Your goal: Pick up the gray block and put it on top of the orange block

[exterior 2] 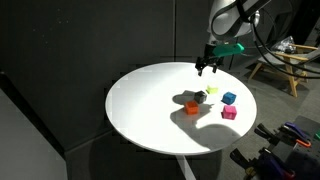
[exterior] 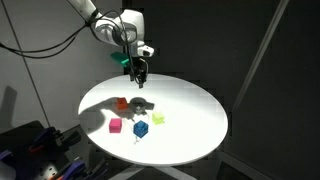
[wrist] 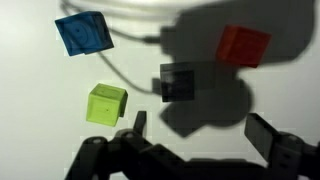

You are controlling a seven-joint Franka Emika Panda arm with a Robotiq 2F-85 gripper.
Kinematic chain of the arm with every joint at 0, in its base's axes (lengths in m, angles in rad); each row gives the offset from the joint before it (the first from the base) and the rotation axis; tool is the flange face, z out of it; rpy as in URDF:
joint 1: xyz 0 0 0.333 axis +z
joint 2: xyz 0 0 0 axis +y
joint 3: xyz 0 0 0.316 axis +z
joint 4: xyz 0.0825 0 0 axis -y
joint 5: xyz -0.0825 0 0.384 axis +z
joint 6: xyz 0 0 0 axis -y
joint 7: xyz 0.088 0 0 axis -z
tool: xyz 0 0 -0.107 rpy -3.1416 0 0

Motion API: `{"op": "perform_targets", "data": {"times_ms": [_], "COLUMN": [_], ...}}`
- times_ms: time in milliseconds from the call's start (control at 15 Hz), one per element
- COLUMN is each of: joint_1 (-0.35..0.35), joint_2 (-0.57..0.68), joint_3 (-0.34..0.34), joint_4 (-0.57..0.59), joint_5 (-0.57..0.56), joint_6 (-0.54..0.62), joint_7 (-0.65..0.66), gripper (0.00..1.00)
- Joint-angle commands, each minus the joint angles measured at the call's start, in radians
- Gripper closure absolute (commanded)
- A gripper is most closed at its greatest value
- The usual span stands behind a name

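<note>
**A:** What lies on the round white table [exterior: 190, 140]?

**B:** Five small cubes, loosely grouped to one side of its middle. In the wrist view the blue cube [wrist: 82, 33] sits in the upper corner, with the yellow-green block [wrist: 106, 103] below it. The gray block [wrist: 178, 82] is near the centre, and the orange block [wrist: 243, 45] is higher up on the far side. A pink cube [exterior: 116, 126] shows only in the exterior views, close to the blue one and nearer the table's edge. Dark walls stand behind the table.

**A:** Do any of them touch?

**B:** As far as I can tell, no. The gray and the orange stand just beside each other with a gap between them. The yellow-green one is near the gray on its other side, also apart.

**A:** What crowds the gray one?

**B:** Only those two neighbours. Its top face is bare, and so is the orange block's. The arm's shadow [wrist: 215, 105] falls across both, so the gray reads very dark.

**A:** And the gripper?

**B:** The gripper [wrist: 200, 135] hangs in the air, well above the table in both exterior views, pointing down. It touches no block. Its jaws are spread wide and hold nothing. In the wrist view one of the fingertips [wrist: 137, 122] rises just beside the yellow-green block, and the other stands far across the frame. The gray block lies above the gap between them, nearer the first.
</note>
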Motion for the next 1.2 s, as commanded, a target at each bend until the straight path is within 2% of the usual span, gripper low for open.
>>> {"op": "perform_targets", "data": {"times_ms": [0,600,1133], "joint_1": [0.011,0.018,0.017], "joint_2": [0.074,0.196,0.196], "joint_3": [-0.016,-0.044,-0.046], "joint_4": [0.075,0.126,0.11], "joint_5": [-0.002,-0.011,0.006], "joint_6": [-0.017,0.002,0.004], "joint_7": [-0.004,0.003,-0.005], "gripper": [0.0,0.0,0.0]}}
